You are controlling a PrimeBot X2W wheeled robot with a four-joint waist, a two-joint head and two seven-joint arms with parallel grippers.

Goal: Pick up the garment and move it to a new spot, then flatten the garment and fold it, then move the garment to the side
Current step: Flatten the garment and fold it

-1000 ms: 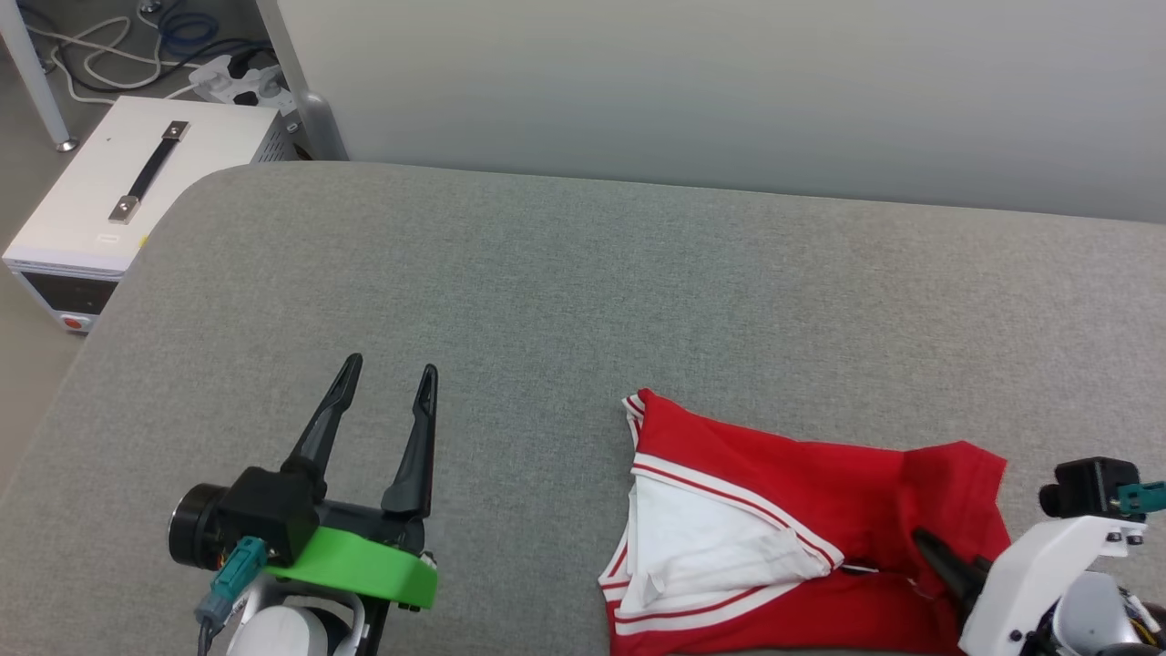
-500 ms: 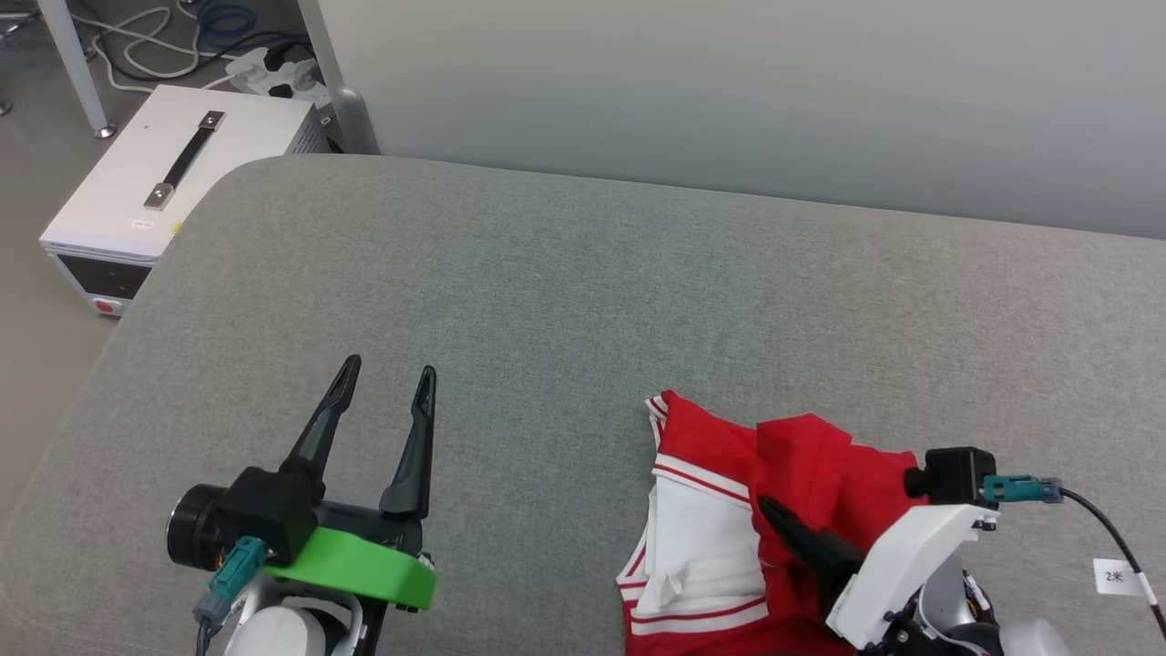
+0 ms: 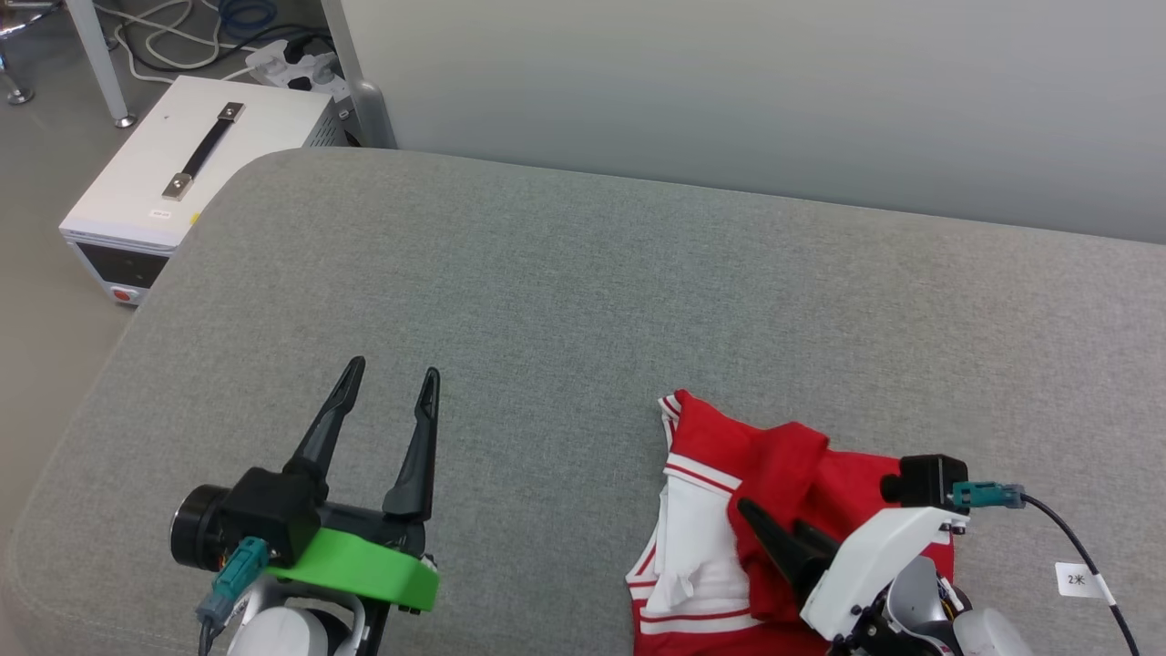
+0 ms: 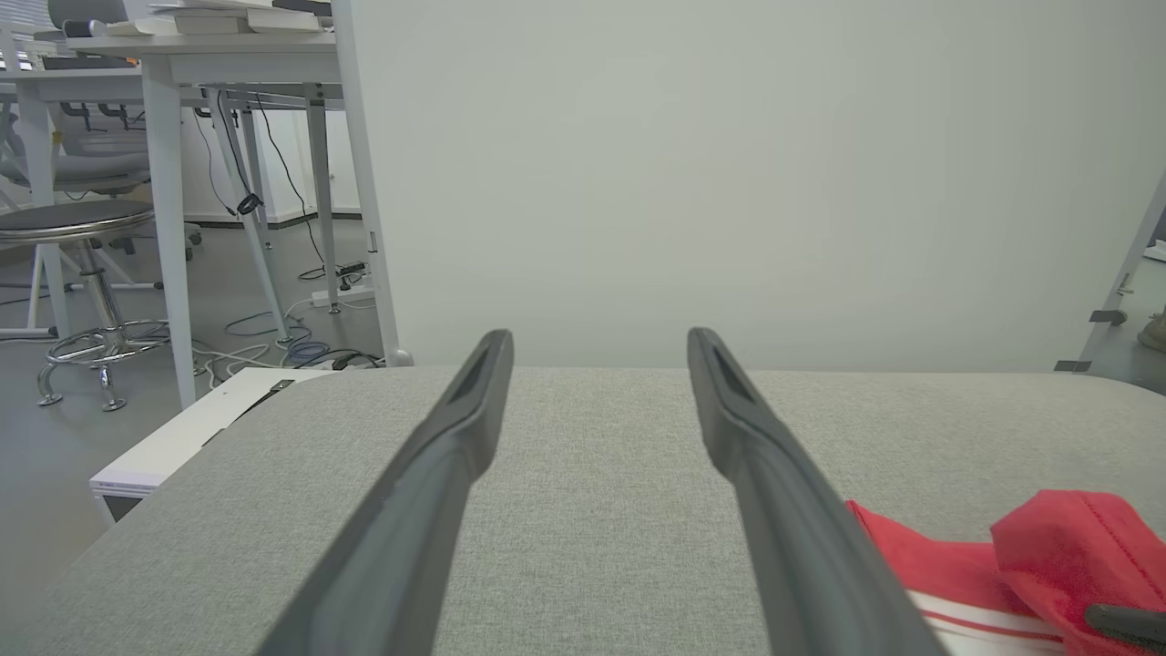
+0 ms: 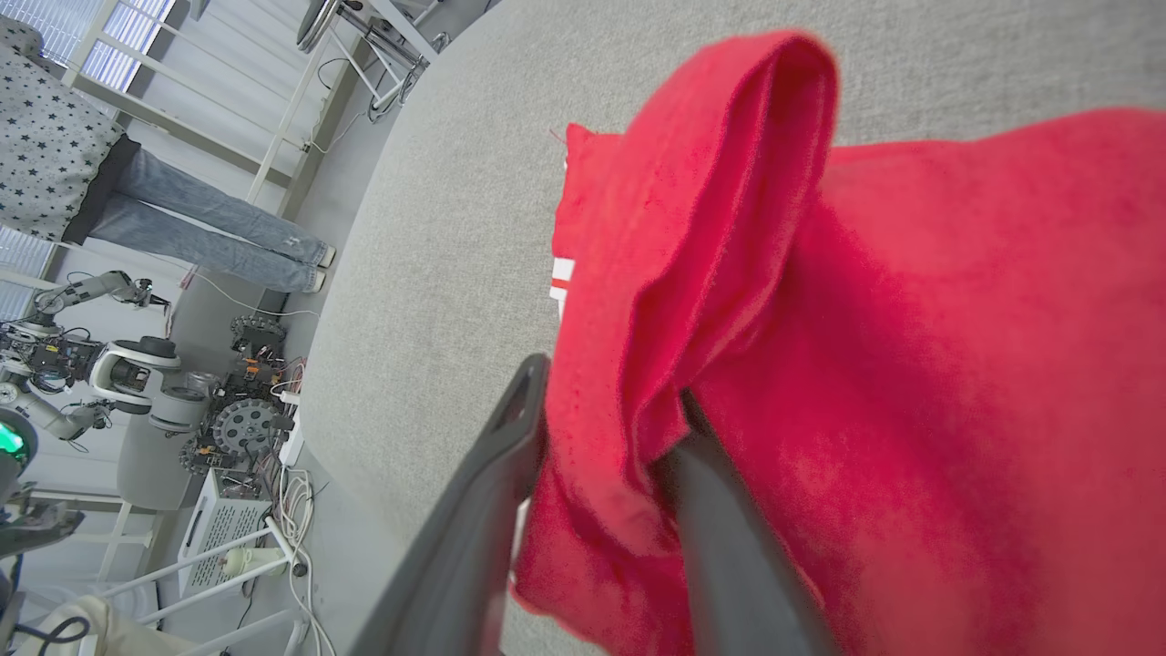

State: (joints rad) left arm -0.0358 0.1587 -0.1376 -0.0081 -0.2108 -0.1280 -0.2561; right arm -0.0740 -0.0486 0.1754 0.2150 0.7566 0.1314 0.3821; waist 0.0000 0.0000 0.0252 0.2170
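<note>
Grey cushion [image 3: 547, 273] bears the garment [image 3: 720, 451], red, bunched.

Grey upholstered surface [image 3: 583, 301], backed by a plain pale wall [image 3: 729, 91]. White box [image 3: 196, 164] with black handle, cables [image 3: 182, 18] and power strip [image 3: 291, 66] are set on the grey floor [image 3: 36, 301]. White desk [image 4: 182, 46] and stool [image 4: 73, 219] are seen beyond.

The garment [image 3: 710, 437] is cut off by the head view's bottom edge. A red fold covers one fingertip of the right tool [image 5: 608, 387]; its grip state cannot be determined.
</note>
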